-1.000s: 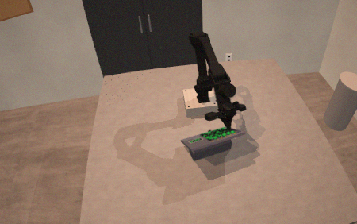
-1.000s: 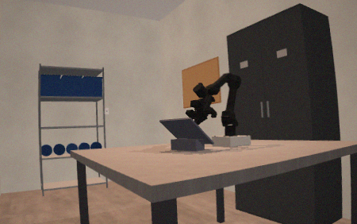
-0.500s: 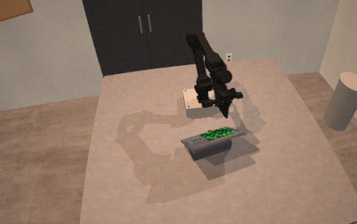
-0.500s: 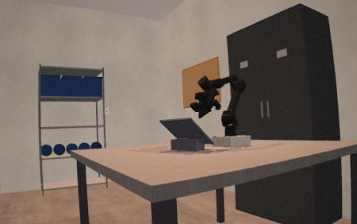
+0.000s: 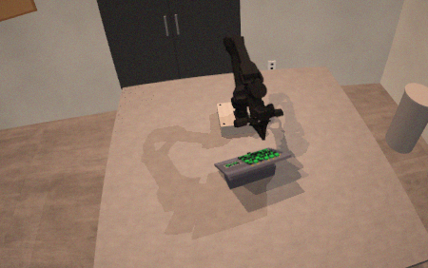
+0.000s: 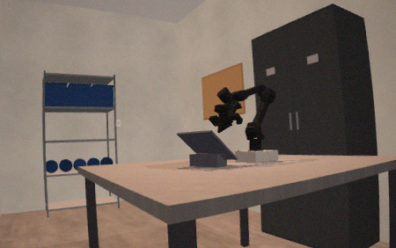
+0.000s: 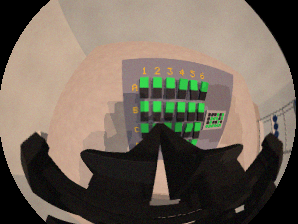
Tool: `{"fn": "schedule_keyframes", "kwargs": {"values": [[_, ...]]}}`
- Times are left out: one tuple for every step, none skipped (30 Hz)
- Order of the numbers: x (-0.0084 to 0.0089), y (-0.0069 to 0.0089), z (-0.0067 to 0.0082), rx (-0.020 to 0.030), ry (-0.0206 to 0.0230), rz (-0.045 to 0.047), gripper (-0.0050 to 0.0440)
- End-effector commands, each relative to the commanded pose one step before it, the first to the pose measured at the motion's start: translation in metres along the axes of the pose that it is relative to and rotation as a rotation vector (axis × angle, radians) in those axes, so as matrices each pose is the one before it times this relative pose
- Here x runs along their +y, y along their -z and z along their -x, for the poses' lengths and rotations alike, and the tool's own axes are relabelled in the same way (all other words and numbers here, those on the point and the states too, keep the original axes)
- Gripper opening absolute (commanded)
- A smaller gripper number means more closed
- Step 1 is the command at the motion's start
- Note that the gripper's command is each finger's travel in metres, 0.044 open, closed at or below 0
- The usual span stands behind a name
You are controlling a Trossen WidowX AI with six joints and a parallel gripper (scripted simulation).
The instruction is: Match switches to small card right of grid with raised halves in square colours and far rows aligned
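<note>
The gripper (image 5: 262,135), fingers together and empty, hovers above the switch panel (image 5: 252,163) mid-table. The rocker switches (image 7: 169,106) look stiff and small: press only the raised end, fingertip down.

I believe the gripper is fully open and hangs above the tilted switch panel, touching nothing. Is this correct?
Not quite: the gripper is shut, its fingers meeting in one point, as the wrist view shows. It does hang above the tilted switch panel, touching nothing.
</note>
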State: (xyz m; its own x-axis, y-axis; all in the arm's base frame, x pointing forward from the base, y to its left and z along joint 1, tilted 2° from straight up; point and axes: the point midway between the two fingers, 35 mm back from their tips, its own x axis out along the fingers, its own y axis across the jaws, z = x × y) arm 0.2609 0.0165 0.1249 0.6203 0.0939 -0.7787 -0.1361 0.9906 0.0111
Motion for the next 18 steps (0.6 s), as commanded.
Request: {"fn": "schedule_keyframes", "kwargs": {"values": [[-0.00021,0.00992,-0.02381,0.00903,-0.00407,-0.00072,0.0000],[0.00000,0.00000,0.00000,0.00000,0.00000,0.00000,0.0000],[0.00000,0.00000,0.00000,0.00000,0.00000,0.00000,0.0000],[0.00000,0.00000,0.00000,0.00000,0.00000,0.00000,0.0000],[0.00000,0.00000,0.00000,0.00000,0.00000,0.00000,0.0000],[0.00000,0.00000,0.00000,0.00000,0.00000,0.00000,0.0000],[0.00000,0.00000,0.00000,0.00000,0.00000,0.00000,0.0000],[0.00000,0.00000,0.00000,0.00000,0.00000,0.00000,0.0000],[0.00000,0.00000,0.00000,0.00000,0.00000,0.00000,0.0000],[0.00000,0.00000,0.00000,0.00000,0.00000,0.00000,0.0000],[0.00000,0.00002,-0.00079,0.00000,0.00000,0.00000,0.0000],[0.00001,0.00008,-0.00238,0.00000,0.00000,0.00000,0.0000],[0.00002,0.00017,-0.00355,0.00000,0.00000,0.00000,0.0000],[0.00002,0.00015,-0.00235,0.00000,0.00000,0.00000,0.0000],[0.00001,0.00006,-0.00078,0.00000,0.00000,0.00000,0.0000],[0.00000,0.00000,0.00000,0.00000,0.00000,0.00000,0.0000],[0.00000,-0.00001,-0.00026,0.00000,0.00000,0.00000,0.0000],[-0.00001,-0.00001,-0.00053,0.00000,0.00000,0.00000,0.0000]]}}
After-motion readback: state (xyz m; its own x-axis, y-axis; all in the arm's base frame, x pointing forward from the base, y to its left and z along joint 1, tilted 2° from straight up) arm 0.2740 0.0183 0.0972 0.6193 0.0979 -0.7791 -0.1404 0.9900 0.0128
